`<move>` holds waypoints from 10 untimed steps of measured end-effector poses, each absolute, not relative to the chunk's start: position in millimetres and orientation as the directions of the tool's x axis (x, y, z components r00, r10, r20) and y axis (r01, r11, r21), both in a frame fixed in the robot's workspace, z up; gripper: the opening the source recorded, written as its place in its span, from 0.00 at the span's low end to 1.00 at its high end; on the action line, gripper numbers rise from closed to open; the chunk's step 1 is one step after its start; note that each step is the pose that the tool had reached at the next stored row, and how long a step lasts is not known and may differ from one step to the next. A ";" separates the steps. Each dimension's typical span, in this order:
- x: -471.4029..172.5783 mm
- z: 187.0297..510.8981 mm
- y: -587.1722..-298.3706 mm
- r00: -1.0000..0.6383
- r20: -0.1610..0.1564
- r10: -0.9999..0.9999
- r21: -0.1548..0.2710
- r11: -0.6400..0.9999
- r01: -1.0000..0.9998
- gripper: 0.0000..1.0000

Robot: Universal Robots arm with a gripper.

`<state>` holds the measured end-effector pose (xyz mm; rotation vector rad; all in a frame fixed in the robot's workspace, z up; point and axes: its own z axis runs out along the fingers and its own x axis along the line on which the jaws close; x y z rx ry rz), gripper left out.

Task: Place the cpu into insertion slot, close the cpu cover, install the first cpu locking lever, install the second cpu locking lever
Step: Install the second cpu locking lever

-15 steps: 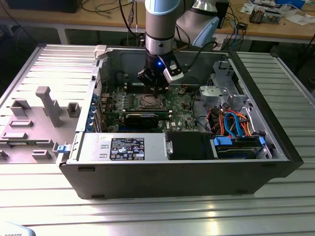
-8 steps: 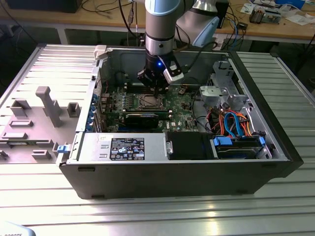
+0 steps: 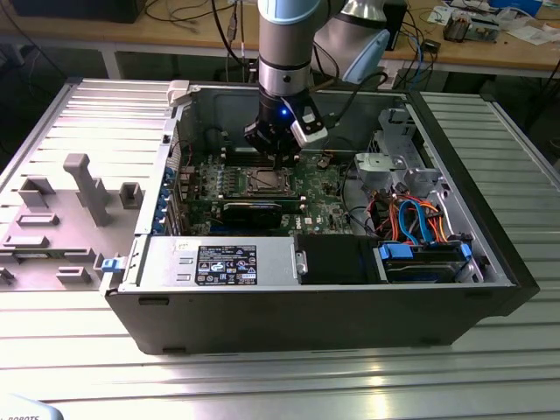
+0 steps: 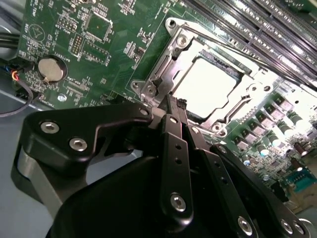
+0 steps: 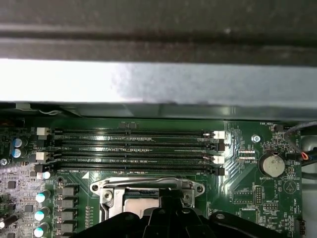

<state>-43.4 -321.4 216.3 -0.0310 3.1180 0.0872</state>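
Inside the open computer case, my gripper [image 3: 278, 162] hangs just above the insertion slot [image 3: 265, 182] on the green board. In the second wrist view the cpu [image 4: 208, 89] lies in the slot, its silver top bright. The cpu cover [image 4: 184, 52] lies flat around it, framing the chip. My gripper [image 4: 176, 105] is shut, with the black fingers [image 4: 174, 144] pressed together and nothing seen between them. Their tips sit at the cover's edge by a socket corner. A thin wire lever [image 4: 218, 43] runs along the far side of the socket. The first wrist view shows the cover [image 5: 148, 185] above the black gripper body.
Long memory slots [image 5: 133, 148] run beside the socket, toward the case wall [image 5: 148, 84]. A coin battery [image 4: 51, 69] sits on the board nearby. A black expansion card [image 3: 254, 210], the power supply [image 3: 219, 262] and a drive cage with orange and blue cables [image 3: 411, 219] crowd the case.
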 end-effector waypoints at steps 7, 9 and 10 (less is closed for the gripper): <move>-43.5 216.2 -327.9 -1.000 -0.023 -0.019 0.055 0.998 -0.020 0.11; -43.5 216.2 -329.5 -1.000 -0.023 -0.019 0.055 0.998 -0.020 0.11; -43.5 216.2 -330.0 -1.000 -0.023 -0.019 0.055 0.998 -0.020 0.11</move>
